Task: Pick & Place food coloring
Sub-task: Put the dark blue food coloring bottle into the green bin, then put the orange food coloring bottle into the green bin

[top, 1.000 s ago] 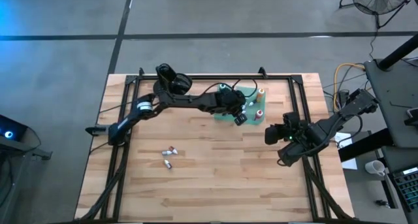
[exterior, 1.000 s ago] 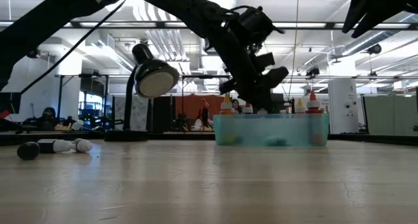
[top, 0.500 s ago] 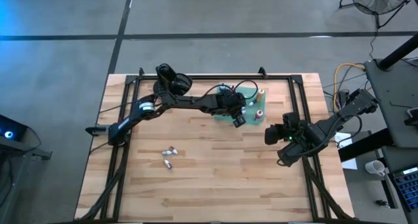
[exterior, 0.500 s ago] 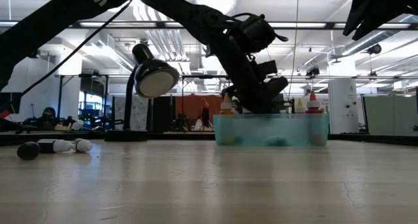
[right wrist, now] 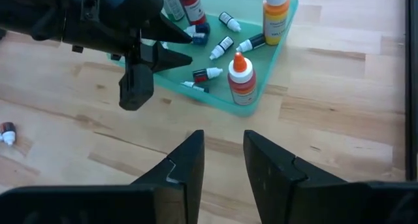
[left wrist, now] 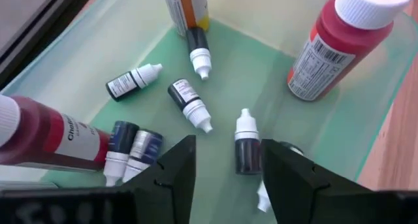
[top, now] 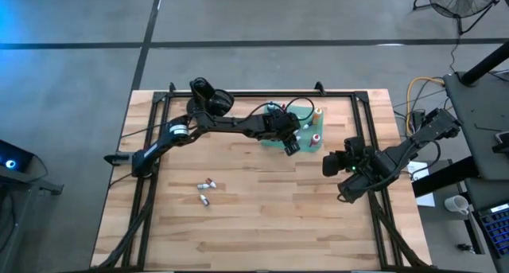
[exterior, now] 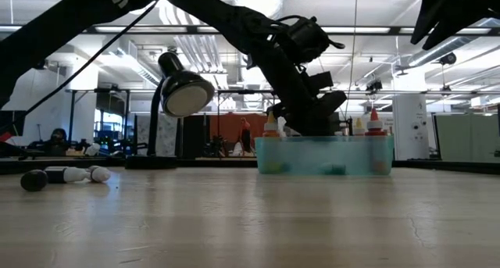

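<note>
Several food coloring bottles (left wrist: pixel 190 104) lie under the open left tool (left wrist: pixel 225 178)

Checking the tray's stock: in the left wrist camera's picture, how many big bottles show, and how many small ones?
Big bottles: 3
Small bottles: 7, one of them partly hidden
Total: 10

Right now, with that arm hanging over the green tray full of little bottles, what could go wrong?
The left gripper sits low over the tray, its jaws apart around a small dark bottle lying flat. Lifting away, it might nudge the tall red bottle over. Three small bottles lie on the table and could roll.
</note>
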Robot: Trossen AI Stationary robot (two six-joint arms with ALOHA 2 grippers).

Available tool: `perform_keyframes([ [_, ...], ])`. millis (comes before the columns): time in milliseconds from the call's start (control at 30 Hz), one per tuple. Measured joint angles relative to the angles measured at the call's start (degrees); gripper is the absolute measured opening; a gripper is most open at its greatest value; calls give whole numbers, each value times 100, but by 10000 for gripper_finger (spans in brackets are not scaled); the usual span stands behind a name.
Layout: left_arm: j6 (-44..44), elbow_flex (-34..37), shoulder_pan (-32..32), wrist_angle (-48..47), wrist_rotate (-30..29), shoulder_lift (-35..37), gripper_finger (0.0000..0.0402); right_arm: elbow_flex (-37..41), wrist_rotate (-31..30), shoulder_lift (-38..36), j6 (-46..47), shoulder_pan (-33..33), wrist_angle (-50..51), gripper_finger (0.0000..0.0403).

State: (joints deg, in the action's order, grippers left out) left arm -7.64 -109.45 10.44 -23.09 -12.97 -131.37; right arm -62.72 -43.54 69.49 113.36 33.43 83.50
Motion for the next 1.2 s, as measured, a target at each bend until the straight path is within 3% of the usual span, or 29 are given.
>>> perform_keyframes([
  [367, 306, -4, -146, -411, -165, 804, 142, 1, -11, 0, -184, 0, 13, 94],
  [867, 1, 74, -379, -3559, -193, 1653, 142, 92, -203, -2, -962, -366, -247, 98],
  [1033, -188, 871, -537, -3651, -194, 2173, 142, 212, -207, -2, -1886, -709, -995, 102],
  [1200, -932, 2440, -629, -3043, -186, 3180, 142, 471, -174, -4, -2870, -1095, -2085, 105],
])
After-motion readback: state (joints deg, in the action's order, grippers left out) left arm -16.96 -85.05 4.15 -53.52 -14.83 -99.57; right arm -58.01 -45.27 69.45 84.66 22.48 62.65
